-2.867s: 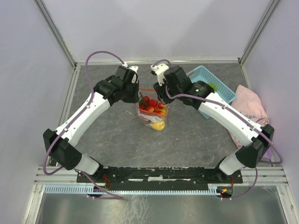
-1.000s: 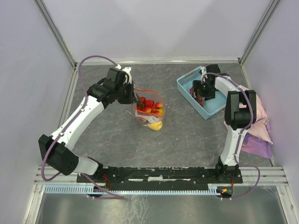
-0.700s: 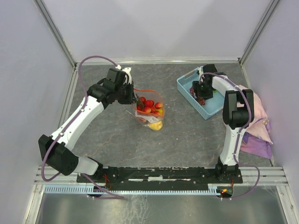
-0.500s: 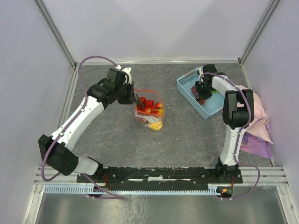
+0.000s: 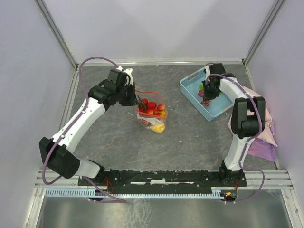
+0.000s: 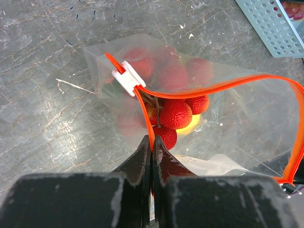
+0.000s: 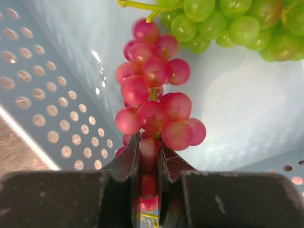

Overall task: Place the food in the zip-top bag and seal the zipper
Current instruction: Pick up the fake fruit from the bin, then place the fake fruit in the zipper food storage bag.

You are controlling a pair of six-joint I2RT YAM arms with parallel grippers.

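Two arms are in view, each with something pinched.

Left fingers (image 6: 151,149): closed flat together on the zipper (image 6: 213,89), gripping the near lip of the zip-top bag (image 6: 247,123) where the orange-red strip runs down between the tips. The white slider (image 6: 128,77) is seen at the strip's left end in the left wrist view, just beyond the fingertips. The bag's mouth is held agape. The bag is stood on the desk (image 5: 190,137), left of centre and well apart from the basket. Red strawberries (image 6: 175,114) are seen inside it, with a yellow fruit (image 6: 192,127) under them.

Right fingers (image 5: 207,93): reached into the light blue basket (image 5: 223,107) at the far right of the desk and closed around the lowest berries of the red-purple grapes (image 7: 154,102). The rest of that bunch is seen beyond the fingertips, against the basket's perforated wall. Green grapes (image 7: 223,23) lie just beside it, at the far end of the bunch; whether the two bunches are joined cannot be told.

A pink cloth (image 5: 266,128) lies beside the basket at the right edge.
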